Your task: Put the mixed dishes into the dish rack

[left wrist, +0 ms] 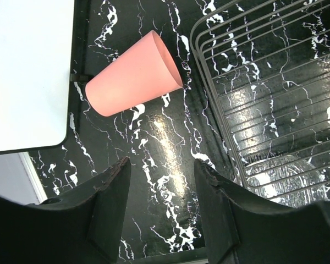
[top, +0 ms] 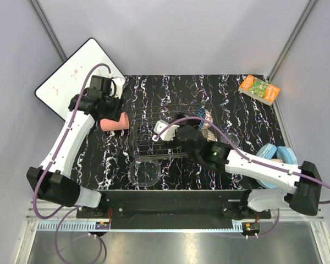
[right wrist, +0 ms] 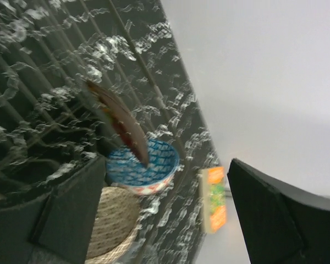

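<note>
A black surface (top: 247, 110) veined with white is enclosed by plain pale grey walls (top: 176, 33), which are joined at the far corners by slim metal struts (top: 47, 30). A white board (top: 71, 77) is set at its far left corner. Soft overhead light is reflected off the surface.

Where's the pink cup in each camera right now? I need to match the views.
Top external: pink cup lies on its side, just left of the dish rack.
Left wrist: pink cup upper centre, on its side between the white board and the rack.
Right wrist: not in it.
Shared landmark: the dish rack's wires, in all three.
</note>
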Controlling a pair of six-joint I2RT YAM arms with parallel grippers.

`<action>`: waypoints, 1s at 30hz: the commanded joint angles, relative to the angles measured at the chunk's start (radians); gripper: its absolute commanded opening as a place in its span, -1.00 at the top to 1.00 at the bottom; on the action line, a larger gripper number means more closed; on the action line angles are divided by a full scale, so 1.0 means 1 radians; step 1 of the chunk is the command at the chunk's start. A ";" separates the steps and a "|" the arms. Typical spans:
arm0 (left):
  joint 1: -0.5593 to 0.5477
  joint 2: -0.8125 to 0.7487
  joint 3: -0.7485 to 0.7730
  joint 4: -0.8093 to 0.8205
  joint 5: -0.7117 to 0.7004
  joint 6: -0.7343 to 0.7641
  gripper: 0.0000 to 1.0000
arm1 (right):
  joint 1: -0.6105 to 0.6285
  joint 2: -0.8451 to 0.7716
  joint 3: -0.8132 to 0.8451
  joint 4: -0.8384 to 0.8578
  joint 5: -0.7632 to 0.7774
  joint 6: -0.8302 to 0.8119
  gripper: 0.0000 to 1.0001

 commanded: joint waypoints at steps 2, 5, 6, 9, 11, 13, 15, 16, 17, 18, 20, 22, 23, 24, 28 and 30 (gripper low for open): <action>0.000 -0.058 -0.010 0.037 -0.043 0.040 -0.08 | 0.083 -0.068 0.271 -0.527 -0.148 0.778 -0.99; 0.000 -0.090 -0.013 0.017 -0.040 0.054 -0.08 | 0.078 -0.133 0.207 -0.517 -0.421 1.138 -0.99; 0.000 -0.103 -0.019 0.007 -0.037 0.058 -0.08 | 0.078 -0.177 0.114 -0.479 -0.485 1.181 -0.99; 0.000 -0.170 -0.063 -0.016 -0.002 0.087 -0.09 | 0.078 -0.246 -0.056 -0.338 -0.555 1.342 -0.99; 0.000 -0.233 -0.124 -0.026 0.026 0.115 -0.09 | 0.078 -0.260 -0.135 -0.244 -0.605 1.426 -0.99; 0.000 -0.300 -0.169 -0.039 0.046 0.146 -0.09 | 0.078 -0.240 -0.161 -0.174 -0.625 1.483 -0.99; 0.000 -0.343 -0.246 -0.059 0.083 0.175 -0.09 | 0.078 -0.192 -0.170 -0.140 -0.679 1.503 -0.99; 0.000 -0.386 -0.275 -0.059 0.086 0.187 -0.09 | 0.080 -0.172 -0.170 -0.115 -0.695 1.508 -0.99; 0.000 -0.406 -0.330 -0.059 0.087 0.199 -0.10 | 0.080 -0.149 -0.166 -0.106 -0.700 1.514 -1.00; -0.002 -0.425 -0.356 -0.057 0.080 0.212 -0.10 | 0.078 -0.103 -0.164 -0.086 -0.709 1.513 -0.98; 0.000 -0.459 -0.417 -0.048 0.067 0.216 -0.10 | 0.083 -0.050 -0.158 -0.068 -0.726 1.513 -0.95; 0.000 -0.466 -0.438 -0.046 0.058 0.210 -0.10 | 0.083 0.028 -0.152 -0.045 -0.729 1.513 -0.92; 0.000 -0.465 -0.444 -0.040 0.055 0.207 -0.09 | 0.081 0.078 -0.138 -0.043 -0.729 1.510 -0.90; 0.000 -0.462 -0.444 -0.042 0.057 0.204 -0.09 | 0.080 0.102 -0.132 -0.043 -0.731 1.508 -0.90; 0.000 -0.451 -0.432 -0.033 0.064 0.207 -0.09 | 0.083 0.204 -0.097 -0.045 -0.758 1.494 -0.82; -0.002 -0.436 -0.425 -0.026 0.063 0.210 -0.08 | 0.084 0.244 -0.081 -0.049 -0.748 1.488 -0.78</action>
